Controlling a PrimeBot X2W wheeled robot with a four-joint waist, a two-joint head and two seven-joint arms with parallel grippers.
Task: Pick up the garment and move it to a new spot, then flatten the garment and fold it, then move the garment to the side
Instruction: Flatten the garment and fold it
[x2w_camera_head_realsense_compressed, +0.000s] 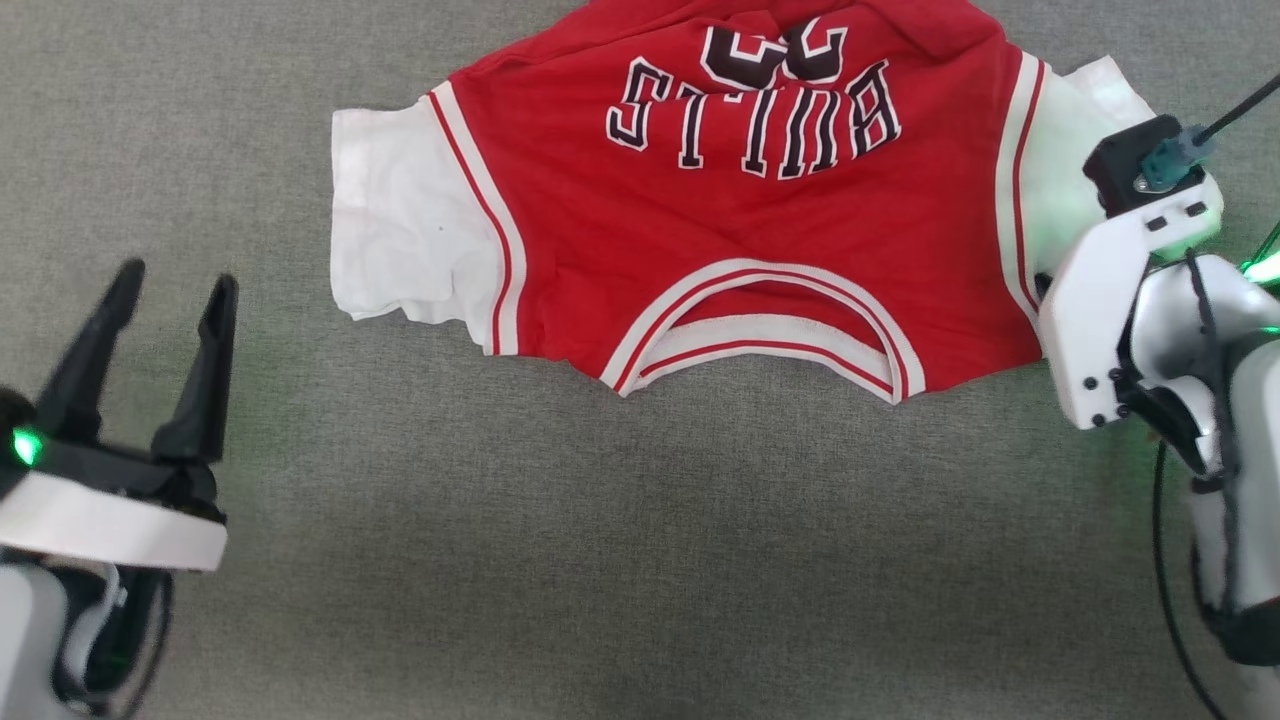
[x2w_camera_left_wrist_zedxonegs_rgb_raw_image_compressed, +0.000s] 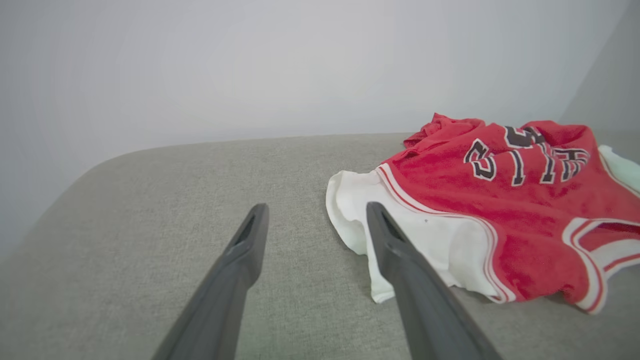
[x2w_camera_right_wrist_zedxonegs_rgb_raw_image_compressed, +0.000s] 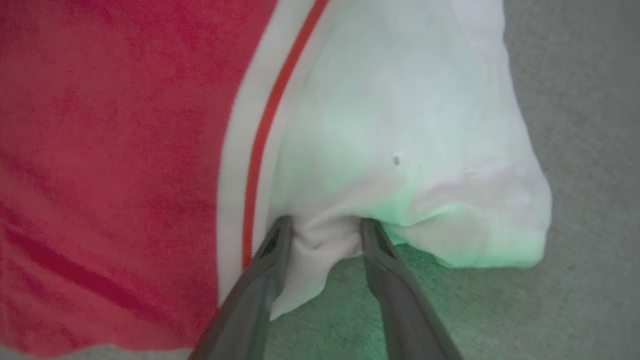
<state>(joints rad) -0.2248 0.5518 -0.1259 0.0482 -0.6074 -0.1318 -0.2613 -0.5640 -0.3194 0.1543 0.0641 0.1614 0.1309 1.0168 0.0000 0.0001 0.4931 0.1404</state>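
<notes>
Left tool (x2w_camera_head_realsense_compressed: 180, 275) spread (apart from the garment (x2w_camera_head_realsense_compressed: 740, 230)); right tool (x2w_camera_right_wrist_zedxonegs_rgb_raw_image_compressed: 325, 222) closing on its white sleeve (x2w_camera_right_wrist_zedxonegs_rgb_raw_image_compressed: 400, 125).

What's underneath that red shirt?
The shirt lies on a grey fabric surface, which shows all around its edges. Whatever is directly beneath the cloth is covered, so I cannot tell.
</notes>
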